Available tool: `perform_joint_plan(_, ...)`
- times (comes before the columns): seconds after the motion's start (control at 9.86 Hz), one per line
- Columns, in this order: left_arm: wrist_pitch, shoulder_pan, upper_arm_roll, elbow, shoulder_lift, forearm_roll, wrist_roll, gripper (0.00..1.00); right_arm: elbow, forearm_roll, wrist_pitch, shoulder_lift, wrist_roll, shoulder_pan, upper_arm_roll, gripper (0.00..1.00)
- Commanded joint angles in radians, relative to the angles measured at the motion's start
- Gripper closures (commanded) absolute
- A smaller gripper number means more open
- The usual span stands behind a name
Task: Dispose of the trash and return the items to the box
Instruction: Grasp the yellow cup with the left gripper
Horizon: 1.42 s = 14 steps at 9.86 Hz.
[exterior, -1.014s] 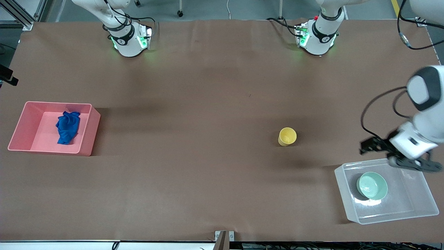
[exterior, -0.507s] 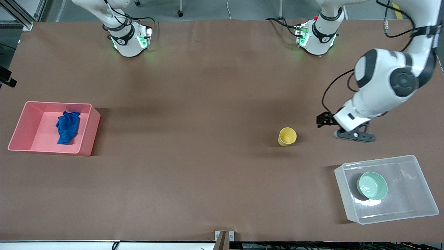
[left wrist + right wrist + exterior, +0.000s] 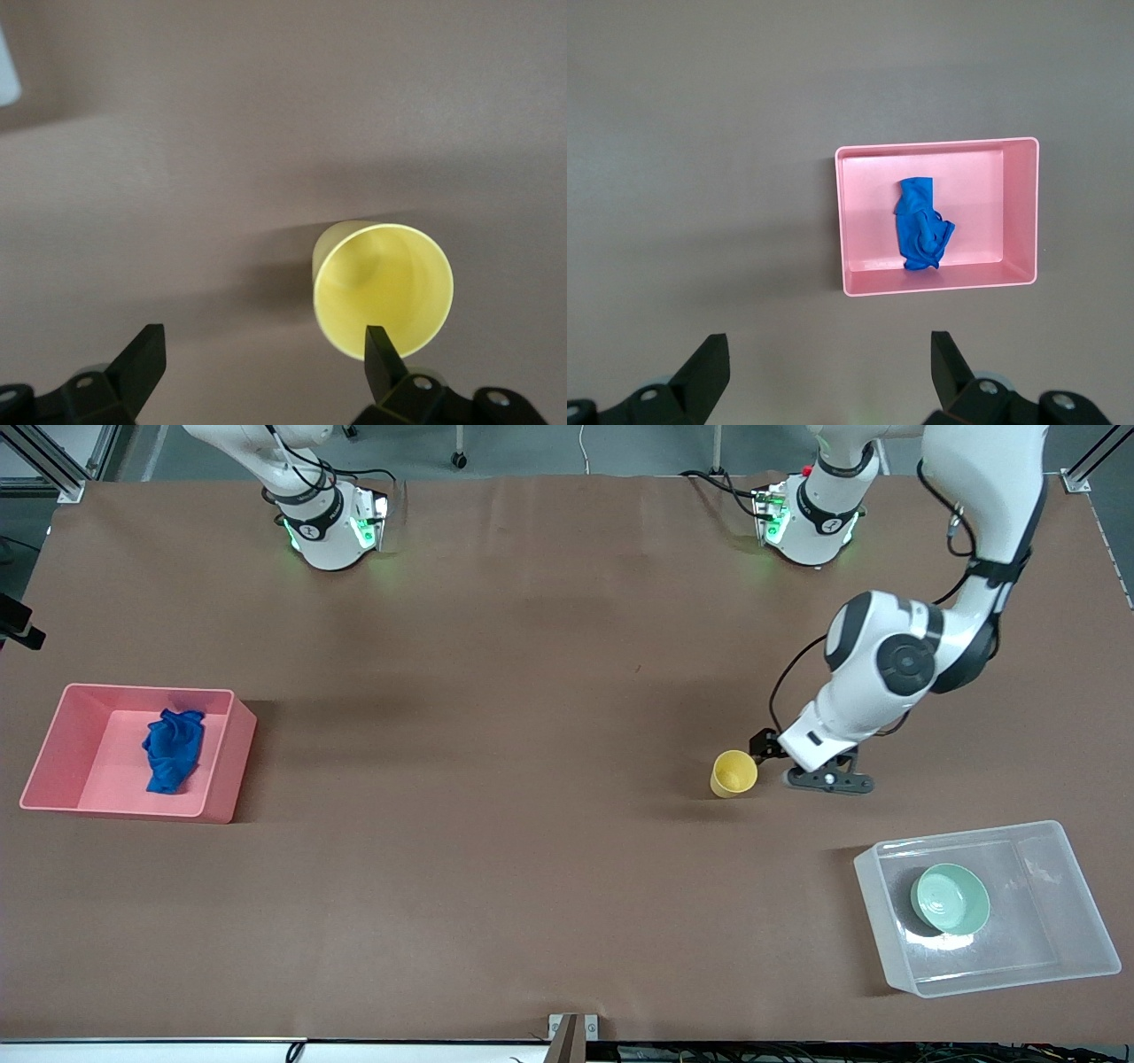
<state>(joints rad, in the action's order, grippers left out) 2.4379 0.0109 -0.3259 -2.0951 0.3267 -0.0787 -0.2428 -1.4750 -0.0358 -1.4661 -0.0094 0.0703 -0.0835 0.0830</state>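
The brown table [image 3: 496, 868] bears everything. At the right arm's end sits the pink bin [image 3: 226, 766], with the blue cloth [image 3: 173, 750] lying crumpled inside it on its floor. At the left arm's end, nearer the front camera, stands the clear box [image 3: 1085, 908], and the green bowl [image 3: 951, 899] rests upright inside it, toward the wall that faces the middle of the table. The yellow cup [image 3: 733, 773] stands upright on the bare table, well apart from the box and farther from the front camera than it.

The left gripper [image 3: 769, 751] hangs low just beside the cup, its jaws spread wide with nothing between them; in the left wrist view one finger [image 3: 383, 354] overlaps the cup's rim. The right gripper [image 3: 829, 372] waits high above the table, jaws spread and empty, the pink bin in its view.
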Motion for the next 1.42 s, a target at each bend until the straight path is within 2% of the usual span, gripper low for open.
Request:
perform_joint_plan(0.0,0.065,-0.006,-0.004,-0.002,0.081,-0.052,-0.050,0.04,-0.018,0.011,-0.002,-0.023,-0.006,-0.002,-0.005,0.00)
perform_joint_plan(0.1,0.107,-0.018,-0.002,0.000,0.113,-0.052,-0.052,0.06,-0.019,0.013,0.000,-0.023,-0.006,-0.002,-0.005,0.00)
perform_joint_plan(0.2,0.130,-0.026,-0.002,-0.003,0.135,-0.052,-0.052,0.15,-0.019,0.013,0.003,-0.023,-0.004,-0.002,-0.005,0.00)
perform_joint_plan(0.3,0.130,-0.022,-0.002,-0.003,0.140,-0.052,-0.056,0.58,-0.019,0.013,0.004,-0.023,-0.004,-0.002,-0.005,0.00)
perform_joint_plan(0.41,0.130,-0.020,-0.002,-0.003,0.140,-0.053,-0.061,0.84,-0.019,0.011,0.006,-0.023,-0.004,-0.002,-0.005,0.00)
perform_joint_plan(0.51,0.130,-0.020,-0.004,-0.003,0.140,-0.053,-0.061,0.94,-0.019,0.013,0.006,-0.023,-0.003,-0.004,-0.005,0.00)
perform_joint_plan(0.71,0.127,-0.011,-0.004,0.004,0.130,-0.053,-0.047,1.00,-0.019,0.013,0.006,-0.023,-0.003,-0.002,-0.005,0.00)
perform_joint_plan(1.01,0.112,0.008,-0.004,0.041,0.098,-0.053,-0.036,1.00,-0.019,0.011,0.006,-0.023,-0.004,-0.002,-0.005,0.00)
perform_joint_plan(1.12,0.058,0.012,-0.004,0.079,0.083,-0.052,-0.036,1.00,-0.019,0.013,0.006,-0.023,-0.004,-0.004,-0.005,0.00)
perform_joint_plan(1.32,-0.145,0.055,-0.004,0.256,0.087,-0.040,0.031,1.00,-0.019,0.013,0.007,-0.023,-0.004,-0.004,-0.005,0.00)
